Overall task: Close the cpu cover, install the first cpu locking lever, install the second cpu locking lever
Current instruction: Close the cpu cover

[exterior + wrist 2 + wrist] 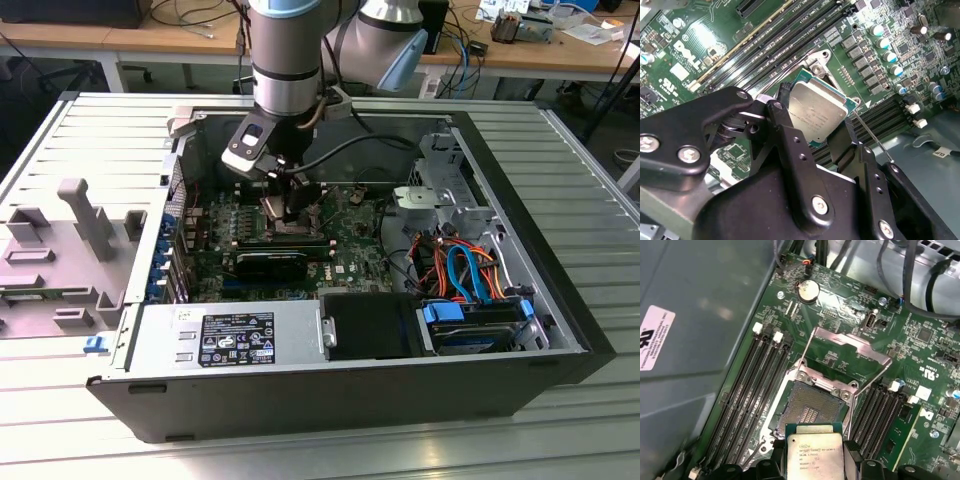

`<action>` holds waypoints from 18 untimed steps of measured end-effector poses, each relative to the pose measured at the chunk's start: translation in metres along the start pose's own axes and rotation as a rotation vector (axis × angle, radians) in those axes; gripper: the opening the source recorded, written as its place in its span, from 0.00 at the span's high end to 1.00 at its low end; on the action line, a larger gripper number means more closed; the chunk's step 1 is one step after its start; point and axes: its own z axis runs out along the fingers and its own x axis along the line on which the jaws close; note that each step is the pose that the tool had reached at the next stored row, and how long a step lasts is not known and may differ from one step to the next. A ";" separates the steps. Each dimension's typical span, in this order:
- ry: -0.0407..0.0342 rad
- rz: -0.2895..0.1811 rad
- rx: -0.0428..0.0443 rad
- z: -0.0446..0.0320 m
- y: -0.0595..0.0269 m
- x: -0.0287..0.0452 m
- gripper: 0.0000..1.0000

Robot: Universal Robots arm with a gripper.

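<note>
In the first wrist view the cpu cover [852, 345], a silvery metal frame with a square opening, stands swung up from its hinge behind the open socket [812, 407], whose contact field is bare. My gripper [812, 466] is shut on a cpu chip [815, 455], held just short of the socket. The second wrist view shows the black fingers [782, 120] clamping two opposite edges of the chip [817, 112], with a thin locking lever [872, 137] raised beside them. In the exterior view the gripper [291, 205] hangs low over the green board [350, 265] inside the case.
Memory slots [755, 385] flank the socket on both sides. A grey power-supply box [230, 335] and a black oblong block [272, 262] lie toward the case front. Drive bays with orange and blue cables [470, 270] sit on the exterior view's right. A coin battery [808, 290] sits beyond the cover.
</note>
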 end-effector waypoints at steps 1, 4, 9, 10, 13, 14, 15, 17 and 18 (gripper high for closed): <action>0.0000 0.013 0.0004 0.0002 0.0000 0.0000 0.45; 0.0002 0.043 0.0011 0.0006 0.0000 0.0000 0.45; 0.0009 0.087 0.0020 0.0013 0.0000 0.0000 0.45; 0.0010 0.094 0.0022 0.0015 0.0000 0.0000 0.45; 0.0012 0.121 0.0028 0.0019 0.0001 0.0000 0.45; 0.0013 0.128 0.0030 0.0020 0.0001 0.0000 0.45; 0.0013 0.140 0.0033 0.0021 0.0000 0.0000 0.45; 0.0011 0.162 0.0039 0.0024 0.0001 0.0000 0.45; 0.0008 0.174 0.0044 0.0026 0.0001 0.0001 0.45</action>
